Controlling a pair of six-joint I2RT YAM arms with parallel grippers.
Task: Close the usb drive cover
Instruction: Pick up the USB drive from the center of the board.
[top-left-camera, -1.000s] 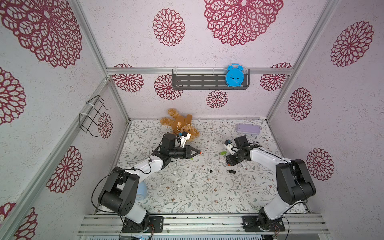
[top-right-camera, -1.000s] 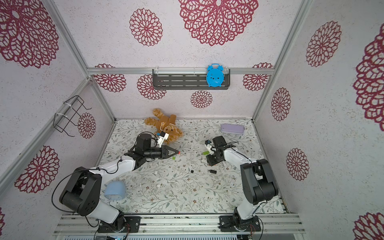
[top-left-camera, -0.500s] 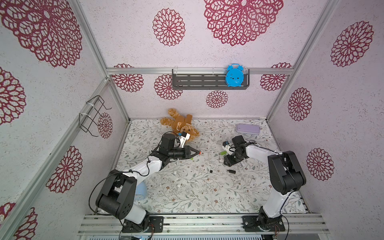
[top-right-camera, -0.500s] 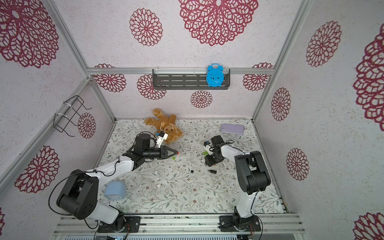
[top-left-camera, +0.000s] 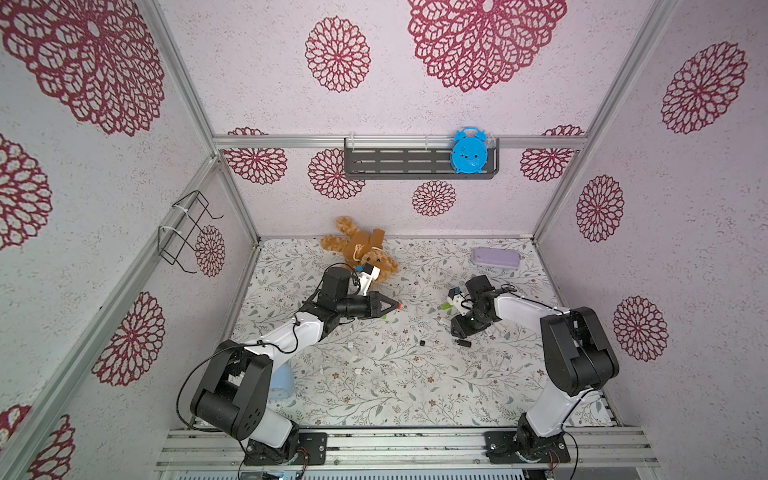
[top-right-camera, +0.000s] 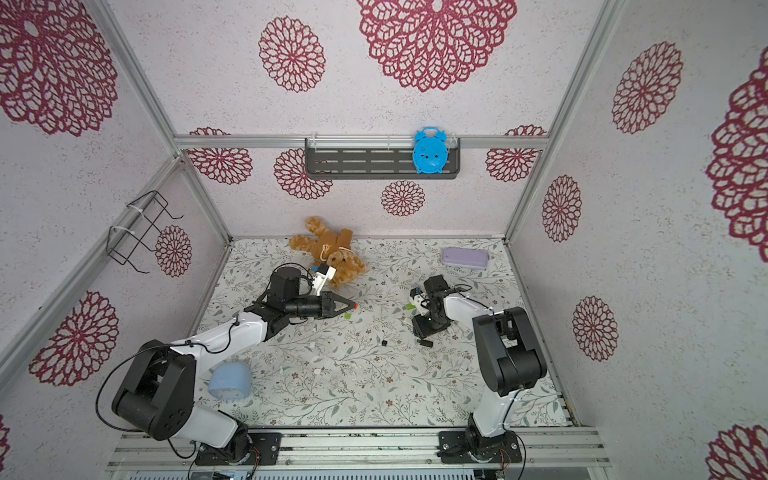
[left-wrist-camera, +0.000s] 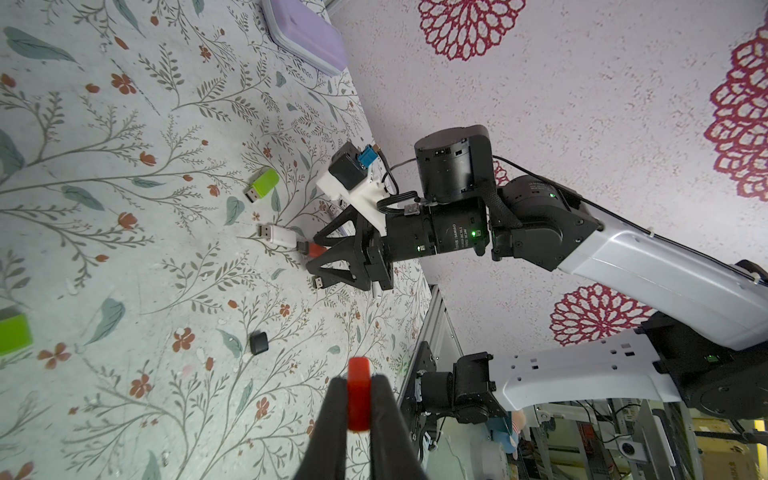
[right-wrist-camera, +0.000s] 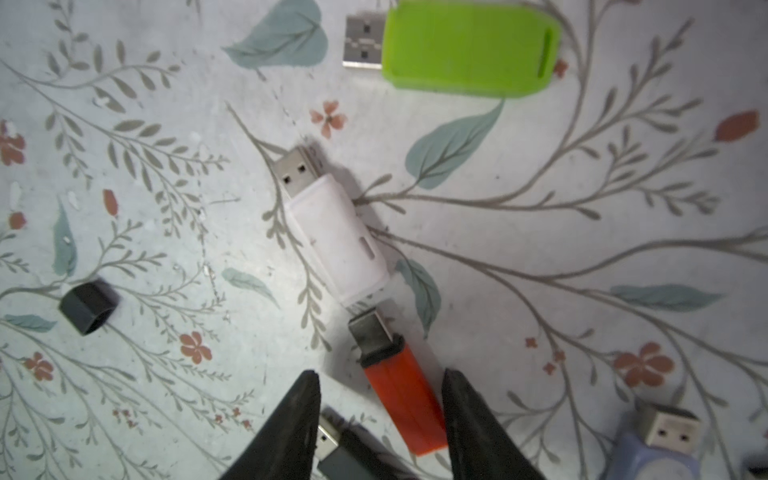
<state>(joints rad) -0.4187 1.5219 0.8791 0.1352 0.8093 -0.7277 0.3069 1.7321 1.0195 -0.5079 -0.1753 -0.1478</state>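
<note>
The step in hand is readying the two halves for mating. The left gripper (left-wrist-camera: 358, 383) is clenched on the small red cap (left-wrist-camera: 358, 368), which pokes out past its fingertips and is carried clear of the floral table (left-wrist-camera: 124, 270). The right gripper (right-wrist-camera: 380, 374) is down at the table with its jaws apart, straddling the orange usb drive (right-wrist-camera: 401, 401). That drive lies flat, its bare metal plug pointing away from the claw and almost meeting the tail of a white drive (right-wrist-camera: 336, 237). One jaw looks to be against the orange body while a gap shows on the other side; the drive is therefore judged bracketed, not yet gripped. In both top views the two claws stand well apart across the table; the cover is nowhere near its plug.

The next move calls for the right jaws to close squarely on the orange body, behind the plug, and to lift it free of its neighbours. The white drive sits at its nose, and a black drive (right-wrist-camera: 345, 453) lies partly under one jaw and could be dragged along. The left arm must then bring the cap across, mouth toward the plug, flat faces matched, and press along the drive's axis. Which way the cap's mouth faces cannot be told from here; being so small, it may slip or twist under a skewed push.
</note>
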